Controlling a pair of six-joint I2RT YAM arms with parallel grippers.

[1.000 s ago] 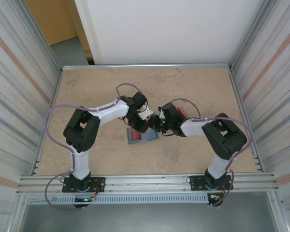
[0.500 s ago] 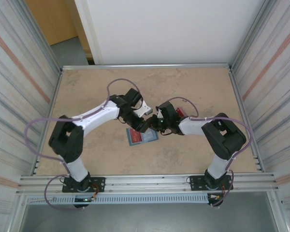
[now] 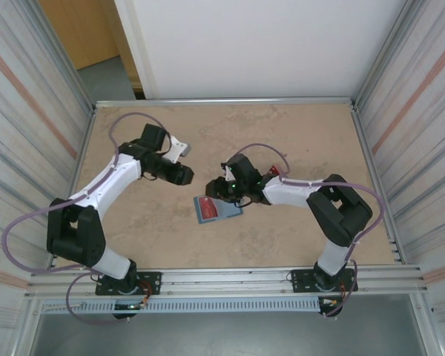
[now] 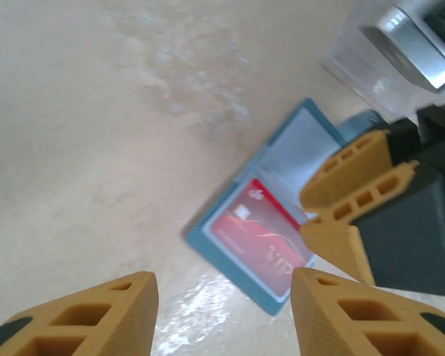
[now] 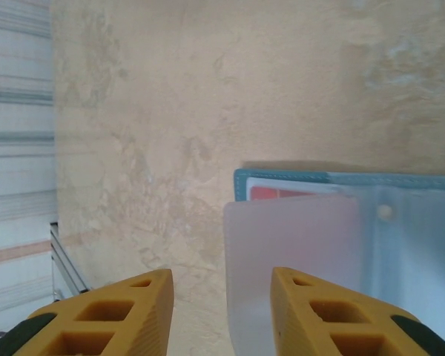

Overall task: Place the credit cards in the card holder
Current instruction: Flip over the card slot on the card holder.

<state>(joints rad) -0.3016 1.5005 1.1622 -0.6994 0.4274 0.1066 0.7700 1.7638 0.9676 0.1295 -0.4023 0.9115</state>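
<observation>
Left wrist view: credit card (image 4: 261,241) looks thin, stiff, slick; you'd pinch its edges.
Card holder (image 4: 297,148): probably floppy.
Left gripper (image 4: 222,297), right gripper (image 5: 221,285): fingers apart, empty.

Card holder (image 3: 226,207): teal-blue booklet wallet. You'll find it lying open and flat near the middle of the table (image 3: 282,130), with its paler grey-blue inner pockets facing up.

Credit card (image 4: 263,241): one red card with white markings and "VIP" lettering. It lies flat on the holder's half nearer the table's left side. You cannot tell whether it is tucked into a pocket.
</observation>
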